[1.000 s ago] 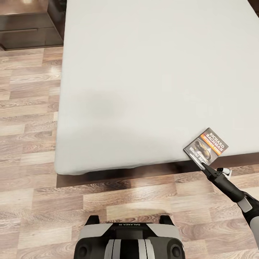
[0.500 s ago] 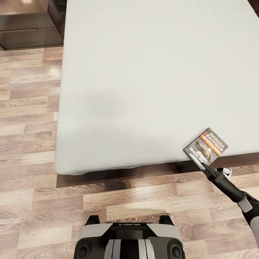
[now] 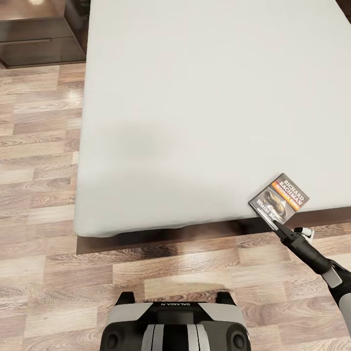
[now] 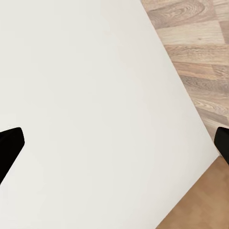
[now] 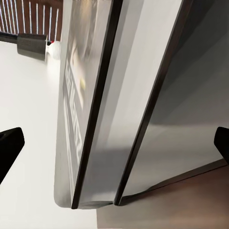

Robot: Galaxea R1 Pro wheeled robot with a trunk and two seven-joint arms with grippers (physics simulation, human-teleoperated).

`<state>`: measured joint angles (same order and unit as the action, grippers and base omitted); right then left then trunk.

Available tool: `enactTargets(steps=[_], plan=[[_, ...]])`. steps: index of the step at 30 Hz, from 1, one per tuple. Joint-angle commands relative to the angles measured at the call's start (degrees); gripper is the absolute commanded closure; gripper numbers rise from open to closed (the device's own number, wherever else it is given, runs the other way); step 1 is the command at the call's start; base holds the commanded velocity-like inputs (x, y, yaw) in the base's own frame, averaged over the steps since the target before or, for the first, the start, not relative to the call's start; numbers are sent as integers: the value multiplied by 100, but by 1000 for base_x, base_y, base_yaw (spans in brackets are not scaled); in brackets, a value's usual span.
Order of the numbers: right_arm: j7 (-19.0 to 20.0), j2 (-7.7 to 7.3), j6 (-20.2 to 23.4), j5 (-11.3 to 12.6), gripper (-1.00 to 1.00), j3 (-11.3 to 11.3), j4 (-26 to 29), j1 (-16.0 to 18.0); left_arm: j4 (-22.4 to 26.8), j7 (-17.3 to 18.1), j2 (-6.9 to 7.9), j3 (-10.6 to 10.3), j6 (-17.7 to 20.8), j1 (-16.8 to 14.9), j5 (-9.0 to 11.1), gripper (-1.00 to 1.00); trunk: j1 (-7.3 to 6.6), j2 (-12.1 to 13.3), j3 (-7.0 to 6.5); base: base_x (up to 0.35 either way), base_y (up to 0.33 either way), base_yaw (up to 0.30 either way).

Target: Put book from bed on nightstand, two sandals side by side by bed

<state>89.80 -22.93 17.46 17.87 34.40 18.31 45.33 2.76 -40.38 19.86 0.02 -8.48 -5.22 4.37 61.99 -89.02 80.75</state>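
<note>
Nothing moved: right gripper point(image 3: 276, 224) touches glossy book point(image 3: 279, 197) (flat, thin).

R arm stretched fwd, its tool point(image 3: 276, 224) w/ tips wide apart; L tool point(image 4: 114, 143) fingers wide apart.

Your book point(image 3: 279, 197) is lying flat and face up near the foot edge of the bed point(image 3: 195, 107), turned at an angle, showing its dark cover, orange band and white lettering. A dark-brown nightstand point(image 3: 34, 34) is standing beside the pale-grey mattress.
</note>
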Motion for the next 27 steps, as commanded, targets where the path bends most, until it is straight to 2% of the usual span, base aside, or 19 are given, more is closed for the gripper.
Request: enactTargets(steps=[1, 27], plan=[[20, 0, 60, 3, -100, 7, -3, 2, -3, 3, 0, -2, -48, -1, 47, -100, 0, -1, 2, 0, 0, 0], [20, -9, 61, 13, -100, 14, -3, 2, -3, 3, 0, -2, -48, -2, 47, -100, 0, -1, 2, 0, 0, 0]])
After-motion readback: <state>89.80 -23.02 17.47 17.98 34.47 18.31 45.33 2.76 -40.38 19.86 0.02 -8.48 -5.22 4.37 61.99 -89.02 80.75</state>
